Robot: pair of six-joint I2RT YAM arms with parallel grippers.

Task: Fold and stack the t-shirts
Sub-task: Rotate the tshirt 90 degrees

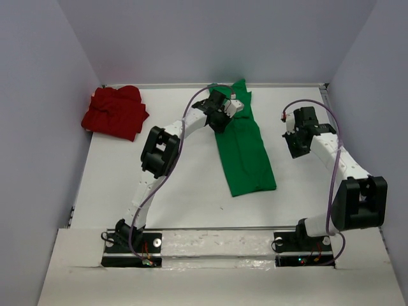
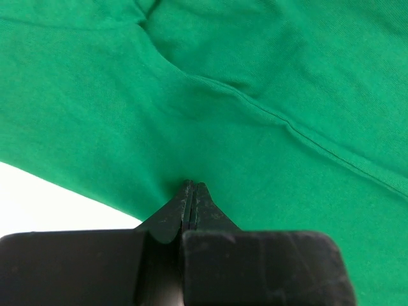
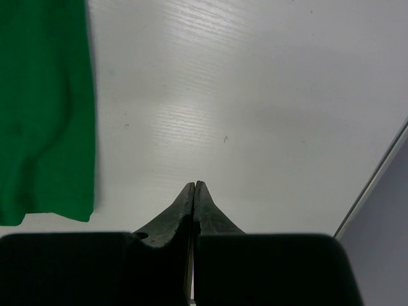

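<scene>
The bright green t-shirt [image 1: 245, 153] lies folded into a long narrow strip running from the back middle of the table toward the front. My left gripper [image 1: 227, 105] is over its far end, jaws shut, with its tips [image 2: 192, 185] right at the green cloth [image 2: 255, 64]; no cloth shows between the fingers. My right gripper [image 1: 292, 127] is shut and empty above bare table to the right of the strip [image 3: 194, 185]; the shirt's edge [image 3: 44, 108] shows at the left of that view. The deep red t-shirt [image 1: 116, 113] lies folded up at the back left.
The white table [image 1: 178, 185] is enclosed by grey walls at the left, back and right. The right wall's base [image 3: 376, 185] runs close beside my right gripper.
</scene>
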